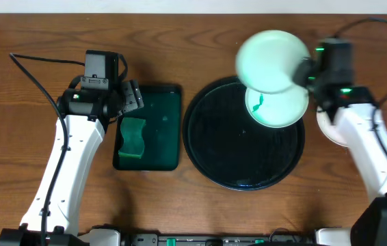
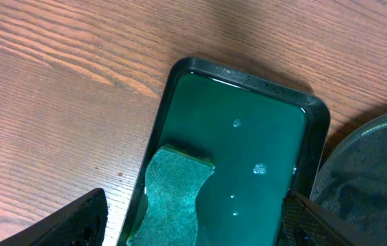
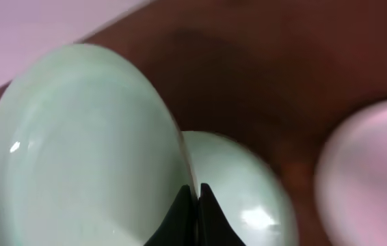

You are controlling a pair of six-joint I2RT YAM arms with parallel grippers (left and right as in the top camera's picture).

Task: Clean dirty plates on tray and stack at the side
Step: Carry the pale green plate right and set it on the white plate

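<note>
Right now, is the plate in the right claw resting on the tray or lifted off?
Lifted off. The right claw is shut on the plate at its rim, holding it above another plate that lies on the tray.

**Overhead:** I look straight down on the whole table [image 1: 159, 198] from well above.
**Left wrist:** I face down from near onto the green rectangular tray [image 2: 248, 78], its sponge [image 2: 173, 198] and the rim of the black tray [image 2: 378, 171], all shared with overhead.
**Right wrist:** very near and blurred, I face a pale plate [image 3: 77, 150], which overhead also shows.
</note>
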